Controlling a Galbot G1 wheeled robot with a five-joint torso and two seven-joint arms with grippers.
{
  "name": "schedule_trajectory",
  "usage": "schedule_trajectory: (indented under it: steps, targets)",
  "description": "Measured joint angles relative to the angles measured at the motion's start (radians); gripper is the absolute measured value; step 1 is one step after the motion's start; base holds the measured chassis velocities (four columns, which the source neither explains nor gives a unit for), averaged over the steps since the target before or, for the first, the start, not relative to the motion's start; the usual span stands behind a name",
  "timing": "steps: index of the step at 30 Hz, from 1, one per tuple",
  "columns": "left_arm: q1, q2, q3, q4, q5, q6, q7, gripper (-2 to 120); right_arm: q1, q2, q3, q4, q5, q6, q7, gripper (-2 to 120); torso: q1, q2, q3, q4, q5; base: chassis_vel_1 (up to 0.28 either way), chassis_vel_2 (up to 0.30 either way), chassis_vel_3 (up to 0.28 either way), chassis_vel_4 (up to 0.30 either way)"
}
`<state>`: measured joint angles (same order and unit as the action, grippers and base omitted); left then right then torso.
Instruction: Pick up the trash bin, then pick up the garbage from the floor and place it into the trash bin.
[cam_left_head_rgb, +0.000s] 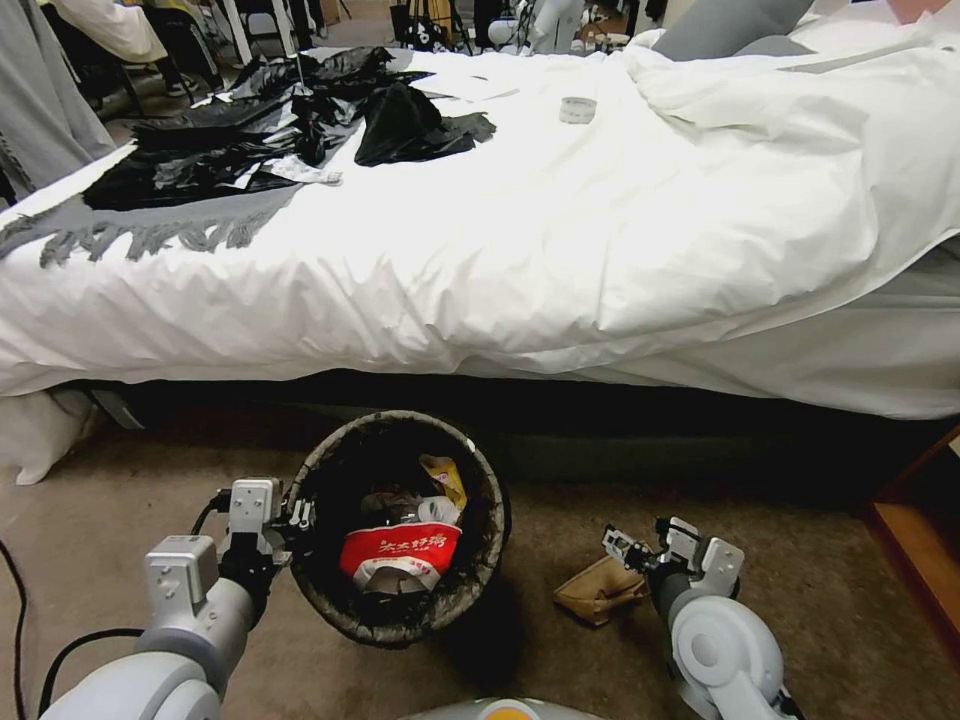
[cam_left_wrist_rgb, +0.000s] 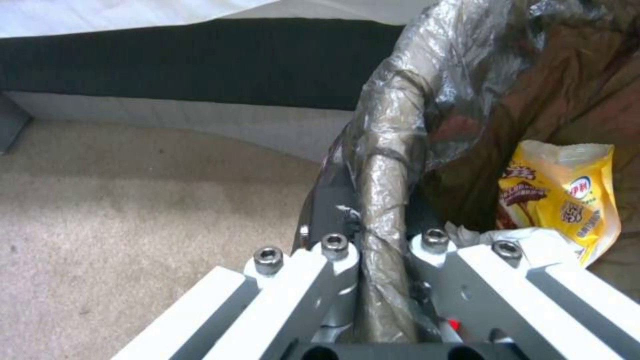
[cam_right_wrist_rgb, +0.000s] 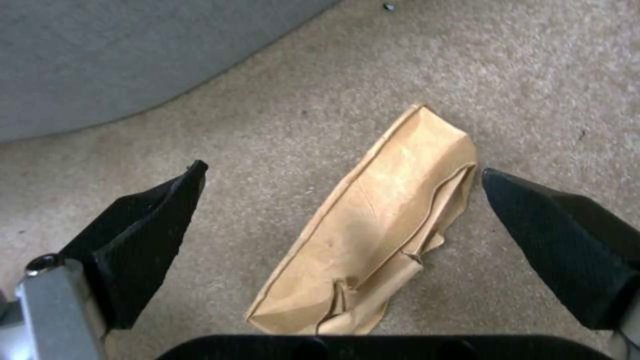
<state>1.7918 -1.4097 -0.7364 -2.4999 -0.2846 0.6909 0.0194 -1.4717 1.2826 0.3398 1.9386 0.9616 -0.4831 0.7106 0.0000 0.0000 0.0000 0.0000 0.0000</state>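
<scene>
The left arm reaches forward and low from the robot's left side, its wrist level with the bin's rim. The left gripper is clamped on the rim of the trash bin; in the left wrist view its fingers sit on either side of the bag-wrapped rim, one outside the wall and one inside, pressed tight against the plastic.

One trash bin stands in front of the robot, on the carpet just before the bed. Its dark bag is folded over the rim. Inside I count one red packet with white print, one yellow snack wrapper against the far wall, and some white crumpled pieces between them; how many of those there are I cannot tell.

To the right of the bin, well clear of it, one brown paper bag lies flat and creased on the carpet.

The right arm bends down from the robot's right side, wrist pointed at the floor. The right gripper hovers directly over the paper bag with its jaws spread wide, one black fingertip on each side of the bag. The fingertips hold nothing; whether they touch the bag I cannot tell.
</scene>
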Motion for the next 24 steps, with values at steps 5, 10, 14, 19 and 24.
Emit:
schedule_trajectory:
  steps: [5,10,14,19,24]
  targets:
    - [-0.003,0.000,0.002,0.000,0.000,-0.001,0.000,1,0.031,-0.001,-0.027,-0.025,0.025,0.014,0.075,100,0.000,0.000,0.000,0.0000,0.0000,0.000,0.000,0.000,0.000]
    - [-0.003,0.000,0.003,0.000,0.000,-0.001,0.000,1,0.049,-0.004,-0.038,-0.042,0.045,0.015,0.103,100,0.000,0.000,0.000,0.0000,0.0000,0.000,0.000,0.000,0.000]
    - [-0.002,0.001,0.003,0.000,0.000,-0.002,0.000,1,0.061,-0.004,-0.044,-0.060,0.065,0.015,0.112,100,0.000,0.000,0.000,0.0000,0.0000,0.000,0.000,0.000,0.000]
    - [0.000,0.001,0.003,0.000,0.001,-0.002,0.000,1,0.086,0.006,-0.053,-0.113,0.067,0.023,0.116,100,0.000,0.000,0.000,0.0000,0.0000,0.000,0.000,0.000,0.000]
    - [0.000,0.001,0.004,0.000,0.002,-0.003,0.000,1,0.110,0.012,-0.055,-0.162,0.064,0.034,0.114,100,0.000,0.000,0.000,0.0000,0.0000,0.000,0.000,0.000,0.000]
